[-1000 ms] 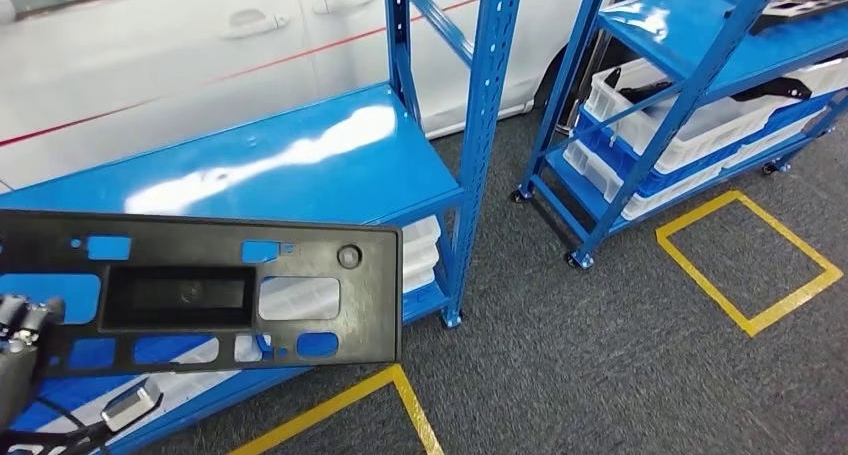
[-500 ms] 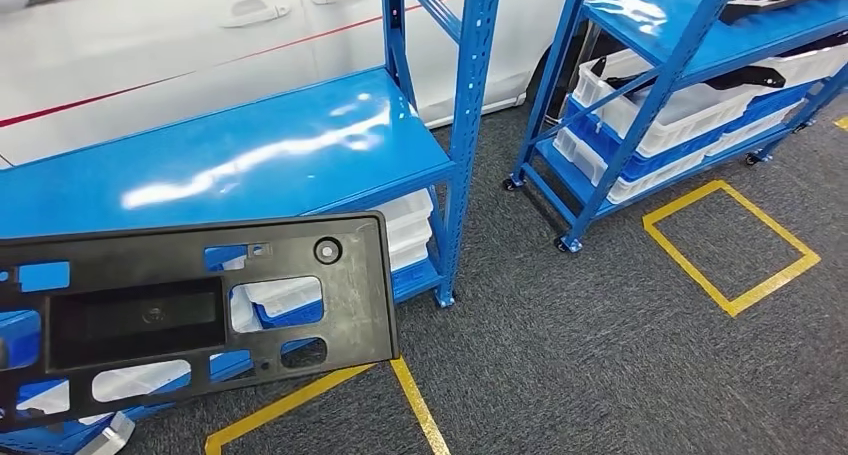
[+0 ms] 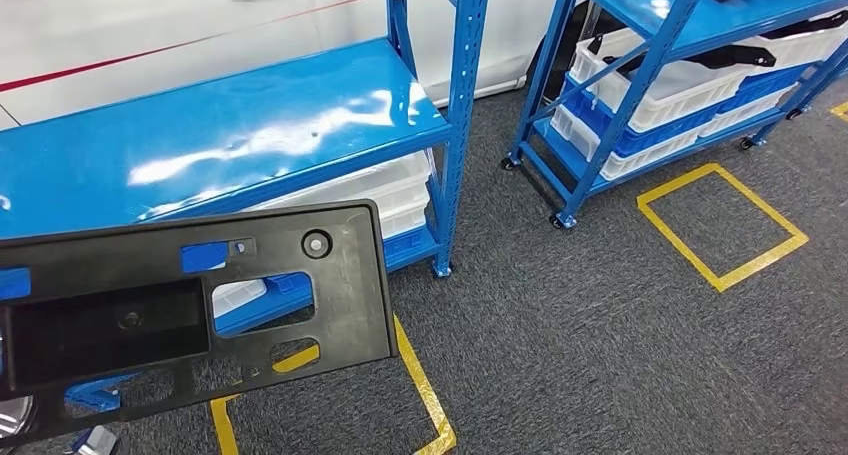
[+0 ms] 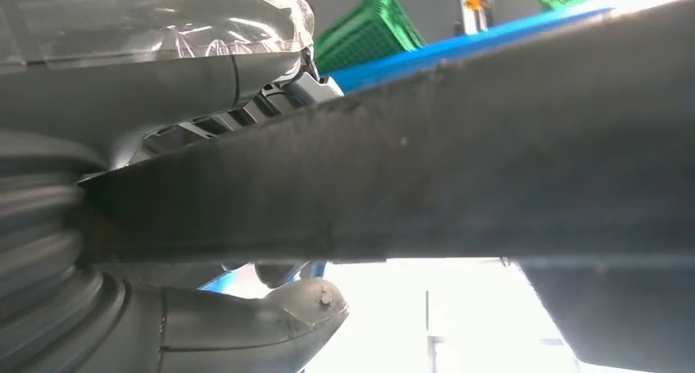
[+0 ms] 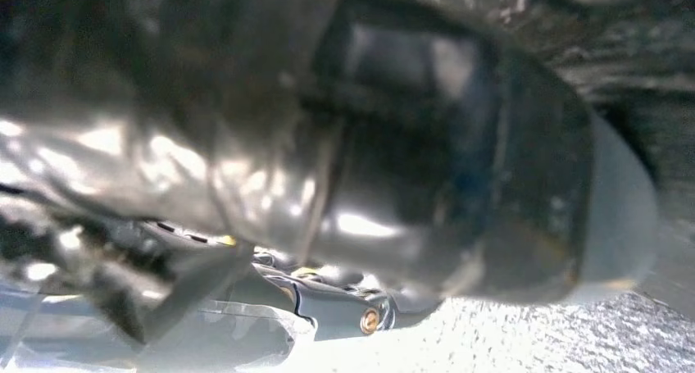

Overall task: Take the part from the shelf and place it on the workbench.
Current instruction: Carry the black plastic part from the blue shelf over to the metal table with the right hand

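The part (image 3: pixel 330 285) is a flat black plastic panel with a deep rectangular recess and several cut-outs. It hangs at the lower left of the head view, tilted, its right end over the grey carpet in front of the blue shelf (image 3: pixel 250 125). Up close in the left wrist view, my left hand (image 4: pixel 123 307) grips the part's edge (image 4: pixel 426 184), with the thumb (image 4: pixel 270 324) on one face and the other fingers on the opposite face. My right hand (image 5: pixel 147 143) is a grey blur close to the camera, and how its fingers lie cannot be told.
The shelf's blue upright (image 3: pixel 460 105) stands just beyond the part, with white bins (image 3: pixel 390 190) on the lower tier. A second wheeled blue rack (image 3: pixel 650 85) with bins stands at the right. Yellow tape squares (image 3: pixel 720 225) mark the carpet. A white car (image 3: pixel 150 15) is behind.
The whole picture has shifted, so the camera has moved back from the shelf. The part has sunk lower and tilted in the picture, now partly over the carpet and the yellow tape.
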Motion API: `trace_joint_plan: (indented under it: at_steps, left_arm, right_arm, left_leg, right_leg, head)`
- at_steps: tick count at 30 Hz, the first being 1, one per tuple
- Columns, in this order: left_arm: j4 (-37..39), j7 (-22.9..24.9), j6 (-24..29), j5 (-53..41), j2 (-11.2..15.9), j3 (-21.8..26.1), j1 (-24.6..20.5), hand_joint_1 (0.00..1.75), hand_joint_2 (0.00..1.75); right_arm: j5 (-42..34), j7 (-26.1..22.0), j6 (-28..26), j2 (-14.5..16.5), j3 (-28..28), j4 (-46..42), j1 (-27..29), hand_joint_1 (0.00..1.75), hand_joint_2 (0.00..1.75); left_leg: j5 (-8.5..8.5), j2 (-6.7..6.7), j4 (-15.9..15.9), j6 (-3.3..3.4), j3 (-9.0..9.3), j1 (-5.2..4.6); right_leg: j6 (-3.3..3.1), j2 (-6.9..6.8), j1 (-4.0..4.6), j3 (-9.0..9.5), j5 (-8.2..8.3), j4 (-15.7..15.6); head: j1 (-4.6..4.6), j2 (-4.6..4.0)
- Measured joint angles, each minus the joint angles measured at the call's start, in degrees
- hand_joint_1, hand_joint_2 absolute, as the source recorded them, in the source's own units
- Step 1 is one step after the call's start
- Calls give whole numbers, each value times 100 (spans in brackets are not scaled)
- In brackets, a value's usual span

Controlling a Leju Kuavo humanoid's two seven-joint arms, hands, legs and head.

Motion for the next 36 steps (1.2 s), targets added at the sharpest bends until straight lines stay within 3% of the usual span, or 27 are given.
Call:
trace_joint_plan:
  at_steps: [2,4,6,7,8,9,10,12,14,16,18,19,22,23,24,26,27,28,30,31,33,34,36]
  left_arm:
    - [-7,16,0,-1,14,0,15,175,175]
    - [-9,28,0,-4,22,0,29,175,175]
    - [-11,42,0,-6,27,0,47,175,175]
    - [-11,48,0,-7,29,0,54,175,175]
    - [-11,52,0,-7,31,0,60,175,175]
    - [-11,54,0,-7,32,0,63,175,175]
    - [-11,56,0,-7,32,0,64,175,175]
    - [-11,57,0,-7,33,0,71,175,175]
    - [-12,60,0,-7,37,0,79,175,175]
    - [-14,62,0,-7,46,0,80,175,175]
    - [-16,64,0,-7,54,0,81,175,175]
    - [-18,65,0,-7,57,0,83,175,175]
    - [-20,67,0,-7,77,1,88,175,175]
    - [-20,67,0,-7,81,1,89,175,175]
    - [-20,69,0,-7,81,1,89,175,175]
    - [-20,84,0,-7,87,1,88,175,175]
    - [-20,98,0,-7,95,0,85,175,175]
    - [-20,113,0,-7,104,-1,79,175,175]
    - [-19,152,-1,-5,128,-4,79,175,175]
    - [-17,175,-1,-5,142,-6,82,175,175]
    - [-15,229,-2,-6,172,-10,87,175,175]
    - [-15,251,-2,-7,187,-11,82,175,175]
    - [-15,287,-2,-7,210,-14,77,175,175]
  right_arm:
    - [-1,11,12,-16,-19,0,6,0,0]
    - [-3,25,17,-25,-45,1,9,0,0]
    - [-5,30,19,-26,-63,1,7,0,0]
    - [-5,30,19,-26,-70,1,7,0,0]
    - [-5,31,19,-27,-74,1,6,0,0]
    - [-5,31,19,-27,-77,1,6,0,0]
    - [-5,32,20,-27,-78,1,6,0,0]
    - [-5,34,22,-28,-79,1,3,0,0]
    - [-4,35,29,-29,-83,1,-5,0,0]
    - [-3,33,38,-28,-86,1,-16,0,0]
    - [-3,33,44,-18,-89,9,-17,0,0]
    - [-3,34,45,-13,-89,14,-15,0,0]
    - [-3,32,45,-3,-90,21,-18,0,0]
    - [-4,31,45,-3,-90,21,-20,0,0]
    - [-4,31,44,-3,-90,21,-22,0,0]
    - [-11,32,37,-3,-92,21,-22,0,0]
    - [-16,32,30,-4,-97,21,-22,0,0]
    - [-20,32,22,-8,-103,21,-23,0,0]
    - [-22,37,12,-17,-120,21,-23,0,0]
    - [-22,43,10,-20,-128,24,-23,0,0]
    - [-22,54,10,-26,-145,29,-16,0,0]
    - [-21,56,10,-29,-155,30,-12,0,0]
    - [-15,64,9,-34,-171,31,-8,0,0]
  left_leg:
    - [92,31,14,93,-93,13]
    - [227,64,11,182,-223,23]
    - [361,73,20,215,-386,6]
    - [422,74,28,215,-469,-3]
    - [473,75,37,215,-544,-12]
    - [522,75,51,214,-614,-22]
    - [567,75,67,214,-685,-34]
    - [669,69,98,211,-827,-61]
    - [767,67,114,183,-920,-84]
    - [870,81,100,124,-959,-70]
    - [905,78,103,60,-1005,-52]
    - [787,60,185,34,-1051,-50]
    - [-33,13,1000,-40,-1291,-18]
    - [-219,12,1353,-69,-1352,-1]
    - [-252,12,1621,-97,-1363,16]
    - [56,13,1688,-159,-1171,56]
    - [222,12,1432,-195,-934,82]
    - [252,9,1038,-234,-634,95]
    - [59,-2,345,-203,-183,88]
    - [-38,-5,191,-154,-105,70]
    - [12,21,181,-21,-177,64]
    - [78,37,189,42,-245,67]
    - [237,65,186,131,-423,70]
  right_leg:
    - [65,9,-13,-40,-40,44]
    - [139,18,-40,-146,-503,390]
    - [195,19,-54,-281,-1071,1065]
    - [209,19,-57,-316,-1201,1373]
    - [213,19,-57,-318,-1225,1585]
    - [207,19,-56,-268,-1144,1669]
    - [188,19,-54,-141,-998,1586]
    - [97,21,-27,385,-727,973]
    - [-34,20,26,1013,-748,74]
    - [-113,21,77,1263,-836,-388]
    - [-155,10,68,1209,-718,-485]
    - [-190,-4,50,1150,-639,-513]
    - [-243,-37,18,862,-419,-496]
    - [-235,-41,15,740,-355,-457]
    - [-221,-44,9,610,-294,-407]
    - [-169,-49,-21,324,-186,-270]
    - [-131,-49,-37,183,-143,-177]
    - [-93,-43,-48,50,-108,-74]
    - [-20,-25,-43,-105,-43,91]
    - [9,-16,-37,-133,0,123]
    - [65,-4,-43,-162,78,131]
    - [96,2,-51,-199,-7,176]
    - [160,9,-69,-310,-508,544]
  head:
    - [1,0]
    - [1,0]
    - [2,0]
    - [2,0]
    - [2,0]
    - [2,0]
    - [2,0]
    - [1,0]
    - [-1,0]
    - [-1,0]
    - [-1,0]
    - [-1,0]
    - [-1,0]
    - [-1,0]
    - [-1,0]
    - [-1,0]
    - [-1,0]
    - [-2,0]
    - [-2,0]
    - [-1,0]
    - [1,0]
    - [3,0]
    - [7,0]
